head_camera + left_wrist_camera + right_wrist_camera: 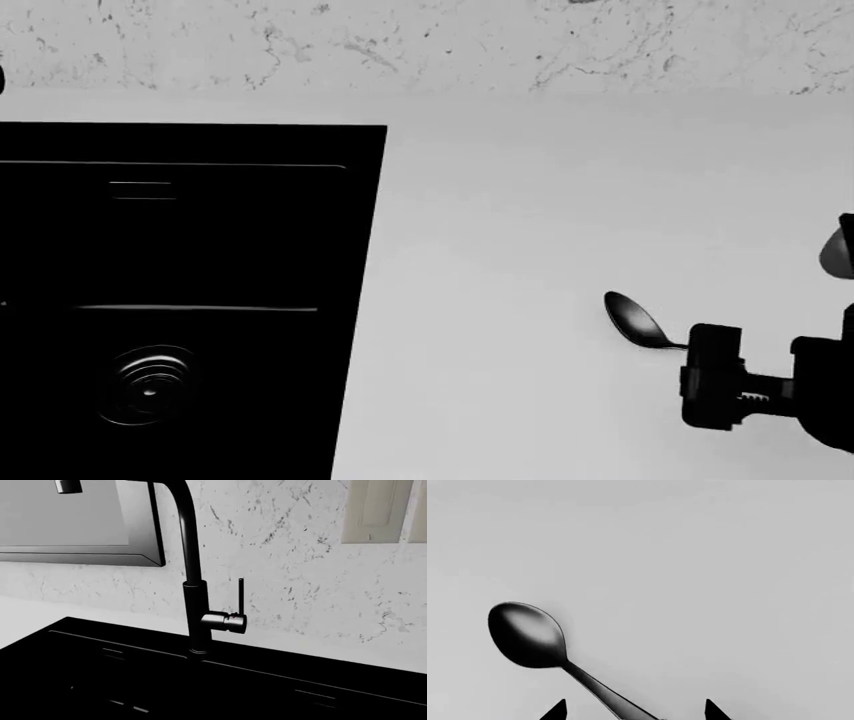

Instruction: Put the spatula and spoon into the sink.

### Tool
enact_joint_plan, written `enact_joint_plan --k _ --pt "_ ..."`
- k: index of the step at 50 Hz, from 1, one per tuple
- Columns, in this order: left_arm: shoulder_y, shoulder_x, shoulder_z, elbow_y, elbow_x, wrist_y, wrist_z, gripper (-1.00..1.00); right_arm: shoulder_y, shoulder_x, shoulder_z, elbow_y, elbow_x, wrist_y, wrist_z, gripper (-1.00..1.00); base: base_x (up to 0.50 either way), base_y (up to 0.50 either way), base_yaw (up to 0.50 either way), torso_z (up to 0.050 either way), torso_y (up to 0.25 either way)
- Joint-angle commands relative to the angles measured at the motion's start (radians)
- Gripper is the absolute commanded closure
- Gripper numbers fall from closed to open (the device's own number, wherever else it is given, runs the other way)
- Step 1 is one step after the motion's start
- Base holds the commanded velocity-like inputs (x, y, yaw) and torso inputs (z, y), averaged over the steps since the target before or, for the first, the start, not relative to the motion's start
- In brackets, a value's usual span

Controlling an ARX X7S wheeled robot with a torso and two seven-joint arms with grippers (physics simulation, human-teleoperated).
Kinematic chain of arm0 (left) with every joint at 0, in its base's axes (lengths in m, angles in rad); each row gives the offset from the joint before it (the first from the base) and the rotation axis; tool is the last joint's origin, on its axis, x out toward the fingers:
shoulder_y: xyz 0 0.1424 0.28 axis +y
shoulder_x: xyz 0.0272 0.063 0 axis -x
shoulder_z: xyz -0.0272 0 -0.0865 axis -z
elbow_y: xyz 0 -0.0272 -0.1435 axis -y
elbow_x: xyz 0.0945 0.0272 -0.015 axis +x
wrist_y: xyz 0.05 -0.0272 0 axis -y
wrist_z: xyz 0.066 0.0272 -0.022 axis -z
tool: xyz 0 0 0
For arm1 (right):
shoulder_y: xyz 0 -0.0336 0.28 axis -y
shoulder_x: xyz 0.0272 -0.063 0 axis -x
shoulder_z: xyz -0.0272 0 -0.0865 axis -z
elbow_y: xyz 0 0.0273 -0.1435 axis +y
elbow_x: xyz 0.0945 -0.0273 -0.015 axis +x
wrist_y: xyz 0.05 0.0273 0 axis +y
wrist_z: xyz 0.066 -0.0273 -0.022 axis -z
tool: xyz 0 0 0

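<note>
The spoon (pixel 637 320) lies on the white counter at the right, its dark oval bowl (pixel 527 635) pointing toward the sink. Its thin handle (pixel 604 692) runs back between the two black fingertips (pixel 557 711) of my right gripper (pixel 635 714), which is open and straddles the handle without touching it. In the head view the right gripper (pixel 707 375) covers the handle's end. The black sink (pixel 200 200) fills the left, with a ringed drain (pixel 150 383). I cannot make out the spatula. My left gripper does not show.
The tall black tap (pixel 192 580) with its side lever (pixel 239 597) rises behind the sink (pixel 100 670), against a marbled wall. A grey rounded shape (pixel 838 250) is cut off at the head view's right edge. White counter (pixel 534 220) separates sink and spoon.
</note>
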Motion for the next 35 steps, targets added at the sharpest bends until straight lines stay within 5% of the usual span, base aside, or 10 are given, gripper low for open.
enact_joint_plan --k 1,3,4,19,27,29,35 --pt "0.0 0.017 -0.018 0.004 0.019 0.015 0.022 -1.0 0.019 -0.078 -0.059 0.109 -0.102 -0.025 -0.141 -1.0 0.0 0.0 0.0 0.0 0.0" --pt "-0.003 0.016 -0.019 0.007 0.016 0.011 0.021 -1.0 0.012 -0.086 -0.073 0.12 -0.117 -0.034 -0.16 -1.0 0.01 0.0 0.0 0.0 0.0" --pt "-0.007 0.015 -0.022 0.01 0.015 0.006 0.018 -1.0 0.003 -0.083 -0.075 0.107 -0.138 -0.059 -0.143 1.0 0.0 0.0 0.0 0.0 0.0" --pt "-0.026 0.012 -0.024 0.028 -0.004 -0.014 0.008 -1.0 0.029 -0.054 -0.118 -0.02 -0.232 -0.113 -0.135 1.0 0.0 0.0 0.0 0.0 0.0" --pt "-0.03 0.004 -0.038 0.044 -0.017 -0.032 0.0 -1.0 0.184 -0.026 -0.244 -0.215 -0.382 -0.076 -0.145 1.0 0.0 0.0 0.0 0.0 0.0" --pt "-0.029 0.001 -0.045 0.05 -0.023 -0.036 0.001 -1.0 0.369 -0.059 -0.283 -0.309 -0.407 0.007 -0.171 1.0 0.0 0.0 0.0 0.0 0.0" --pt "-0.021 -0.002 -0.048 0.052 -0.026 -0.036 -0.003 -1.0 0.412 -0.085 -0.329 -0.354 -0.452 -0.05 -0.246 1.0 0.0 0.0 0.0 0.0 0.0"
